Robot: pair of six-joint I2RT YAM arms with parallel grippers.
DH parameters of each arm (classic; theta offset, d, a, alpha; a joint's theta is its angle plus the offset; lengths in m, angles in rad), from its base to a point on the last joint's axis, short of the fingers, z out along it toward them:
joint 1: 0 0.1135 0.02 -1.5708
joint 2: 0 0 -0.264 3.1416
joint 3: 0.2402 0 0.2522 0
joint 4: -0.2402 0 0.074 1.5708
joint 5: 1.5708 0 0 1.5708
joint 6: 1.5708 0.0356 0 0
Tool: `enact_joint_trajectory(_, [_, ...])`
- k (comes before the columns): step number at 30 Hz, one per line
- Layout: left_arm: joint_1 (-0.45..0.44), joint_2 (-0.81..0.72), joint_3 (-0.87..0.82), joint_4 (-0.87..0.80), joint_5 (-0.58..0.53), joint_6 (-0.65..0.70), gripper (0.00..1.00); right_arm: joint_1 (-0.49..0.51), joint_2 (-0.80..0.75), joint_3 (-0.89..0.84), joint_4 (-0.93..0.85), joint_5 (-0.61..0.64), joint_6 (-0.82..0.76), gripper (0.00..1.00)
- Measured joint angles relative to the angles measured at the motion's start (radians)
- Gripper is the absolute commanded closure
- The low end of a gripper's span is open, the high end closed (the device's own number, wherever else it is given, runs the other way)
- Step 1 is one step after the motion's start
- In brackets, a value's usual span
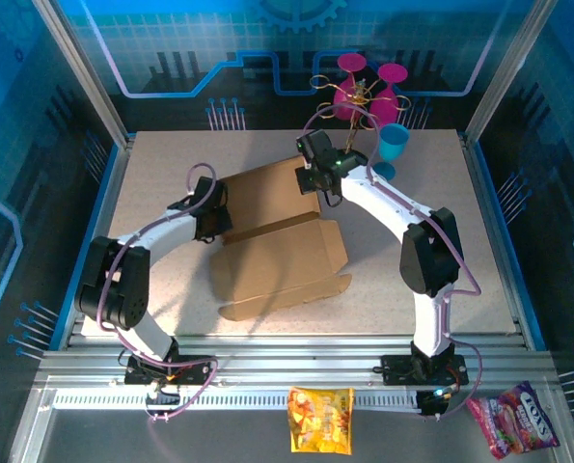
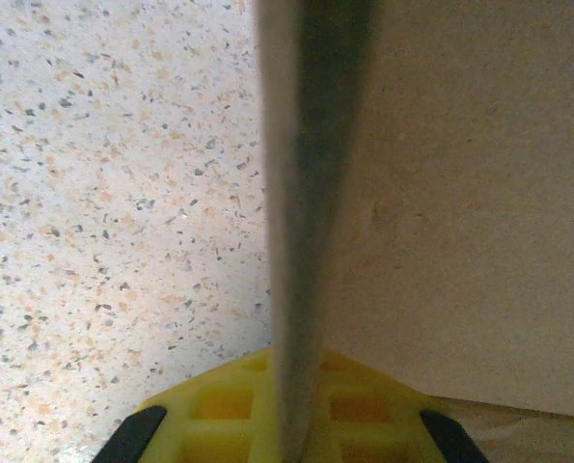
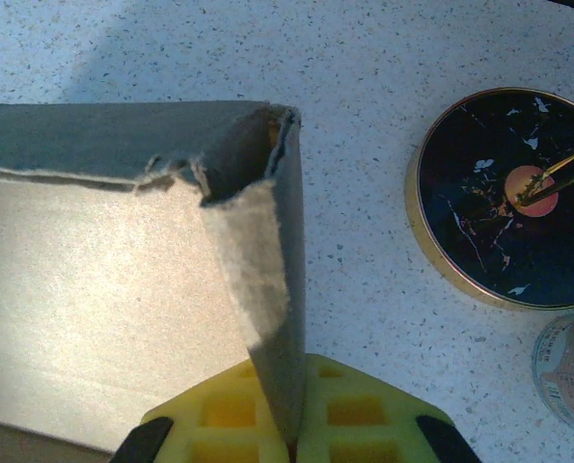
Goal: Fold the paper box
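1. Speckled table (image 1: 151, 174) inside a blue-lit booth. The paper box (image 1: 277, 260) lies mid-table, its near part flat and its far part lifted.
2. The left gripper (image 1: 212, 220) has its jaws clamped on the box's left edge, which runs thin between the yellow pads (image 2: 219, 410).
3. The box looks light, stiff across the panels and weak at the creases. It is best held on an edge near a fold.
4. The right gripper (image 1: 322, 181) pinches the raised right corner, where the edge is frayed.
5. A blue cup (image 1: 394, 143) stands close behind.
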Motion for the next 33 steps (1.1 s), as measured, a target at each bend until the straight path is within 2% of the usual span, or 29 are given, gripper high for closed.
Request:
enact_joint_trajectory(6, [-0.014, 0.0, 0.063, -0.083, -0.039, 0.004, 1.0, 0.001, 0.0, -0.008, -0.001, 0.039, -0.01, 1.0])
enact_joint_trajectory(18, [-0.021, 0.0, 0.147, -0.168, -0.041, 0.029, 1.0, 0.029, 0.011, 0.021, -0.045, 0.172, -0.038, 1.0])
enact_joint_trajectory(27, [-0.02, 0.001, 0.171, -0.198, -0.048, 0.043, 1.0, 0.027, 0.011, 0.021, -0.041, 0.15, -0.037, 1.0])
enact_joint_trajectory(29, [-0.02, 0.001, 0.172, -0.2, -0.055, 0.053, 1.0, 0.026, 0.01, 0.021, -0.037, 0.134, -0.036, 0.92])
enact_joint_trajectory(33, [-0.018, 0.001, 0.174, -0.2, -0.078, 0.069, 1.0, 0.019, -0.022, 0.01, -0.025, 0.069, -0.026, 0.66])
